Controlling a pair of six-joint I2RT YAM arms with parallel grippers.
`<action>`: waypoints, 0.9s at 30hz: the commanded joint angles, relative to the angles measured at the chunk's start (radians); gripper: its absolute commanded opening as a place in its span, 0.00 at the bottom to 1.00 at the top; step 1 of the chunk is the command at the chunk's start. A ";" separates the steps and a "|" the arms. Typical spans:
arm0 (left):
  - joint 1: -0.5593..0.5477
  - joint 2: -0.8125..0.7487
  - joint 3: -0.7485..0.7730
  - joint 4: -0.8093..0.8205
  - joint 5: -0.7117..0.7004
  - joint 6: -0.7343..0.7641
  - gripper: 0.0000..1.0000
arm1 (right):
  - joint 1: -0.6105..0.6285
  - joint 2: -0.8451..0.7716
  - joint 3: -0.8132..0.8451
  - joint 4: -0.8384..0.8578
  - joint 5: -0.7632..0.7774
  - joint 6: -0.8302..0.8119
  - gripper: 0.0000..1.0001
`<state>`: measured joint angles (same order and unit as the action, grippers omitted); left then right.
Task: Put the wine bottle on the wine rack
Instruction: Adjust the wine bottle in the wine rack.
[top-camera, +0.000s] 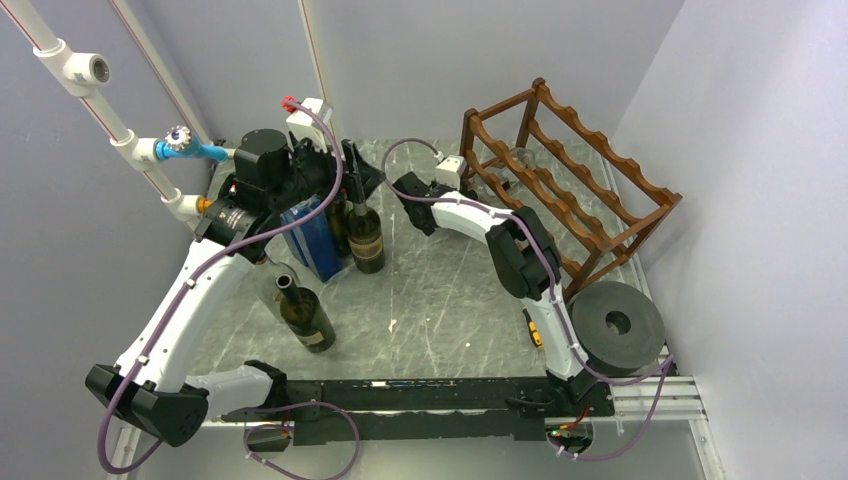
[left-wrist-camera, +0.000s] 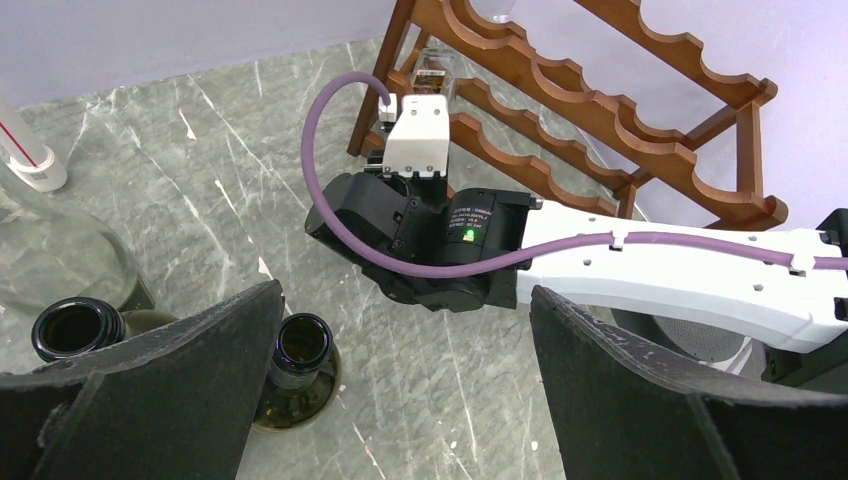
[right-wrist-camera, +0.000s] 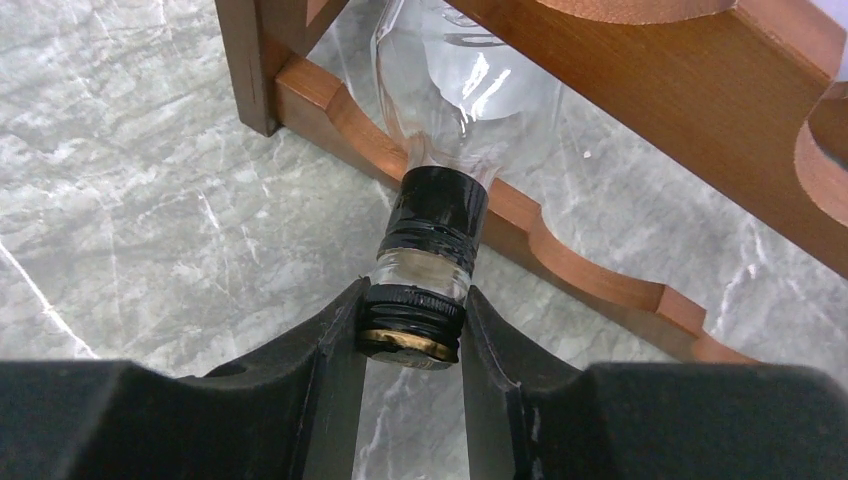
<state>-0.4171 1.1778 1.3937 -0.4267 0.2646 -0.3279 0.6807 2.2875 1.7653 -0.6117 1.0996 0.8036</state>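
Observation:
A clear glass wine bottle (right-wrist-camera: 460, 90) with a black screw cap (right-wrist-camera: 415, 320) lies neck-first over the scalloped lower rail (right-wrist-camera: 600, 270) of the dark reddish-brown wine rack (top-camera: 570, 180). My right gripper (right-wrist-camera: 413, 310) is shut on the bottle's capped neck, a finger pressed against each side. In the top view the right gripper (top-camera: 462, 172) sits at the rack's left end. My left gripper (left-wrist-camera: 405, 292) hangs wide open above two dark bottle mouths (left-wrist-camera: 305, 340) and holds nothing. From above, the left gripper (top-camera: 350, 168) is over the standing bottles.
Dark green bottles (top-camera: 365, 235) (top-camera: 305, 310) stand left of centre beside a blue box (top-camera: 310, 240). A clear glass vessel (left-wrist-camera: 60, 250) sits next to them. A grey disc (top-camera: 615, 325) lies near the right arm's base. White piping with a blue valve (top-camera: 185, 145) runs along the left wall.

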 joint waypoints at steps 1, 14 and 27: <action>0.005 0.000 0.030 0.042 0.015 -0.007 0.99 | 0.003 -0.011 -0.010 -0.004 0.008 -0.122 0.00; 0.005 -0.003 0.027 0.043 0.015 -0.008 0.99 | -0.018 0.112 -0.031 0.075 -0.082 -0.266 0.00; 0.005 -0.004 0.027 0.046 0.025 -0.012 0.99 | 0.001 0.177 0.018 0.001 -0.054 -0.293 0.00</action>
<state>-0.4171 1.1782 1.3937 -0.4263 0.2653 -0.3321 0.6884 2.3836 1.8145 -0.5819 1.1908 0.5343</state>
